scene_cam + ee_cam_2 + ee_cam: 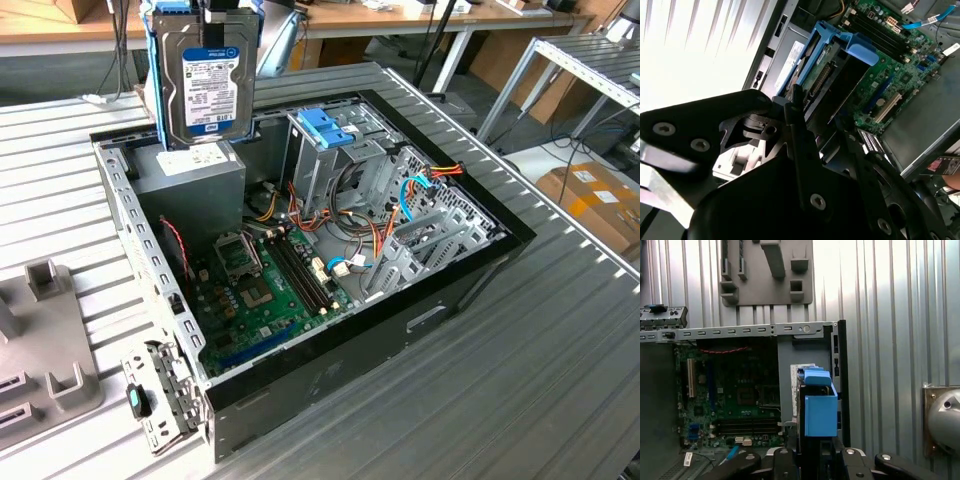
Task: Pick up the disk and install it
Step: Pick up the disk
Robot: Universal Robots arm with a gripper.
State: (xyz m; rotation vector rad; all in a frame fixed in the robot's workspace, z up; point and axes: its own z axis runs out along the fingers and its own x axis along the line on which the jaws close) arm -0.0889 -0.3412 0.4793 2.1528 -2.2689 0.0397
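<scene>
1 tool (pixel 815 451) grips the disk (pixel 197 45), white-and-blue label (pixel 210 100) showing, above the open case (pixel 380 340).

The gripper (pixel 820 117) clamps the blue-framed disk (pixel 827 80) edge-on between its black fingers (pixel 796 107), above a green motherboard (pixel 900 60) and a grey power-supply box (pixel 787 57).

The disk (pixel 203 85), at upper left in the exterior view, bears a white-and-blue label (pixel 208 92); its fine print is too small to read.
</scene>
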